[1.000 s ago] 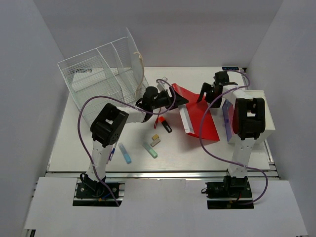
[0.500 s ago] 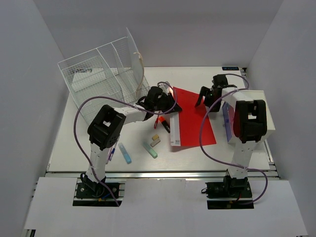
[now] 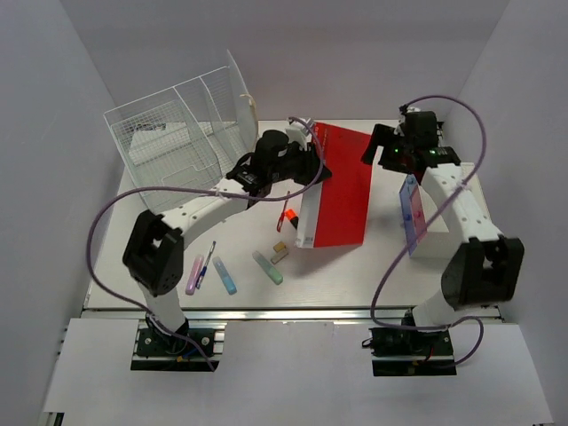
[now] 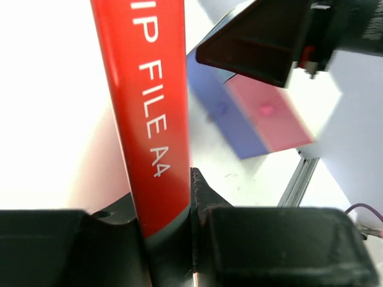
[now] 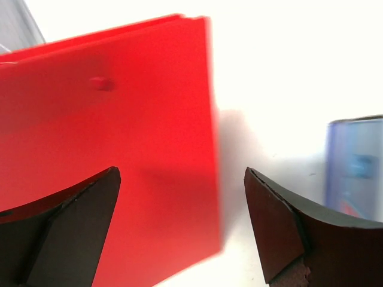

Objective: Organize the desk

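Observation:
The desk (image 3: 355,277) is a white tabletop with a silver rail along its front. A red A4 clip file (image 3: 344,186) is tilted over its middle. My left gripper (image 3: 310,169) is shut on the file's left spine (image 4: 146,107), which passes between the jaws (image 4: 160,200). My right gripper (image 3: 388,153) hovers at the file's back right corner. It is open and holds nothing. In the right wrist view the file's right edge (image 5: 108,149) shows between its spread fingers (image 5: 179,176).
A wire-mesh file organizer (image 3: 182,142) stands at the back left. A white drawer box (image 3: 446,217) at the right has blue and pink drawer fronts. Highlighters (image 3: 268,268), a pen (image 3: 206,264) and small items (image 3: 280,252) lie at the front left.
My left gripper has shut on the red file's spine and carried it up and toward the back. The right arm has stretched out, its gripper now farther back and still open.

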Controlling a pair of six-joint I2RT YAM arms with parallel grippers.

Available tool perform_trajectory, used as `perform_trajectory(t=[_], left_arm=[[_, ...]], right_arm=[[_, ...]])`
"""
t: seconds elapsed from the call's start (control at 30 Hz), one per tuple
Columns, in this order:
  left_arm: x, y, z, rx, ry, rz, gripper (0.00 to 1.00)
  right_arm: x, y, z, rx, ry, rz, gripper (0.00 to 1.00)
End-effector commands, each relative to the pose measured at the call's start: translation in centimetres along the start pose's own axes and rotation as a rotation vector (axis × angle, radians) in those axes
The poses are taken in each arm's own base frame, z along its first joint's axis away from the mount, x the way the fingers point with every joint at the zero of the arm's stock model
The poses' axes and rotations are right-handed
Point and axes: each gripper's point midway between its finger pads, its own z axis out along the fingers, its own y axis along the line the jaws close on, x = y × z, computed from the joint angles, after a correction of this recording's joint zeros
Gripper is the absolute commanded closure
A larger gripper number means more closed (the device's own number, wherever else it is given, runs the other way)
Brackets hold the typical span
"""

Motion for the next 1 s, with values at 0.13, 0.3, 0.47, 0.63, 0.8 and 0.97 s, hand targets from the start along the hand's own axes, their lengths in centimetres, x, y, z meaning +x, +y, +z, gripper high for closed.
perform_trajectory(t=[0.13,0.3,0.47,0.63,0.8,0.97], left_arm=[[-13.8,-8.0,-10.6,-0.034,-0.372,0.305,1.0],[-21.4,-7.1,-17.0,-0.316,-0.628,0.421,1.0],[-28.7,-8.3,-22.7,-0.515,-0.858,0.546,1.0],[-32.9,-8.0,-27.2,-0.729,-1.029,0.599,1.0],[-35.6,-6.7,-30.4,-0.864,-1.127,0.589,1.0],[-36.3,-1.7,-31.9,-1.072,-1.104,0.566,1.0]], right_arm=[[-6.8,-0.4,-9.7,0.095,-0.363,0.008,0.11],[-7.5,-0.2,-13.4,0.078,-0.503,0.018,0.11],[-7.5,0.2,-13.4,0.063,-0.495,0.002,0.11],[-7.4,0.3,-12.7,0.059,-0.463,-0.015,0.11],[-7.2,-0.1,-11.8,0.077,-0.442,-0.024,0.11],[-6.8,-0.5,-10.6,0.095,-0.409,-0.028,0.11]])
